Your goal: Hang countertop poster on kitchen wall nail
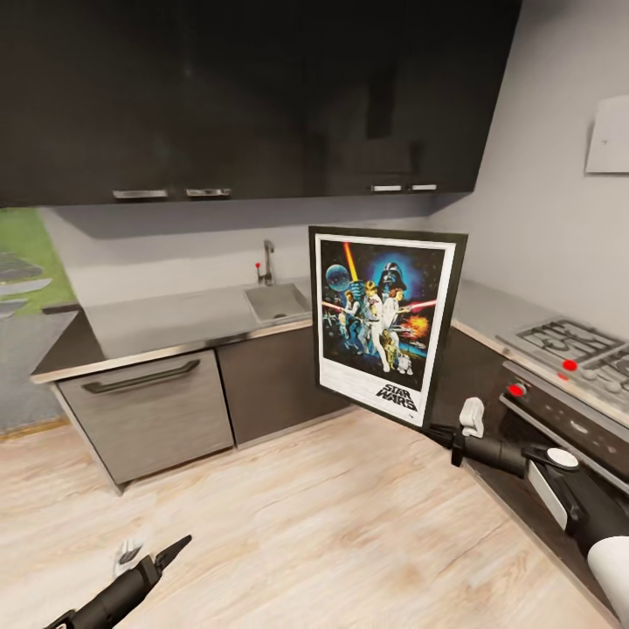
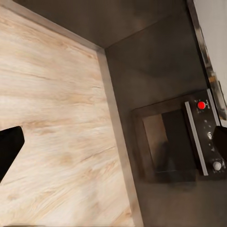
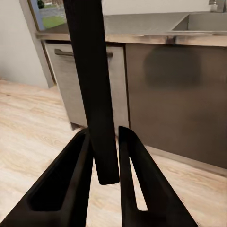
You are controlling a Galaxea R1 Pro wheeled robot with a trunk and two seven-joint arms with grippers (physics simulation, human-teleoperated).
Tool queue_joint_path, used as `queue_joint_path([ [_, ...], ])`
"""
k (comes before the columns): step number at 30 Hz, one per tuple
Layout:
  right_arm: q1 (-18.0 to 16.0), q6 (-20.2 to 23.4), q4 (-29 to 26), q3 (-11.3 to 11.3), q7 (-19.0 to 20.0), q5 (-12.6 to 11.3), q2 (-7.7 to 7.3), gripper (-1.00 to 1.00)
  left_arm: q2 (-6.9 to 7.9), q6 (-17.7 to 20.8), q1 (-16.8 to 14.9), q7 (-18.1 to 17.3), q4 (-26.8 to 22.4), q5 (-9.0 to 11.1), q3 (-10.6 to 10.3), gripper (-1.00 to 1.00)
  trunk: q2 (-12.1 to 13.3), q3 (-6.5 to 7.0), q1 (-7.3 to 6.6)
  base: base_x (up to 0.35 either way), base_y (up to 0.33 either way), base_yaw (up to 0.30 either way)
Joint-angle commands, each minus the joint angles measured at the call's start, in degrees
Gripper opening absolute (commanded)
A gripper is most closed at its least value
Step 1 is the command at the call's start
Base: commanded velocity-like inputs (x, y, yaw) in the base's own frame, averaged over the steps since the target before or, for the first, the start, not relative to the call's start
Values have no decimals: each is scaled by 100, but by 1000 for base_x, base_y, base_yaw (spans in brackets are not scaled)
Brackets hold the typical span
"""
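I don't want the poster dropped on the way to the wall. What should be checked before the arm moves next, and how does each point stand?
1. Right gripper clamps the poster frame edge between both fingers: ok.
2. Poster lifted off the kitchen countertop: ok.
3. Poster upright, artwork facing the head camera: ok.
4. Left gripper low over the floor, away from the poster: ok.
5. Wall nail located: cannot tell.
6. Grip only at the frame's lower corner, so it may swing: cannot tell.
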Motion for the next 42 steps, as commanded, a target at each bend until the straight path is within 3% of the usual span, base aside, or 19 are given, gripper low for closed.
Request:
queue_joint_path([
  [1,-7,-37,5,19,12,-26,-6,-100,4,16,-5,-10,-7,58,-49,100,-14,-13,2,-200,243,261],
  [42,-1,-46,4,49,3,-17,11,-100,15,24,-4,6,-6,78,-47,100,-14,-13,2,-147,268,290],
])
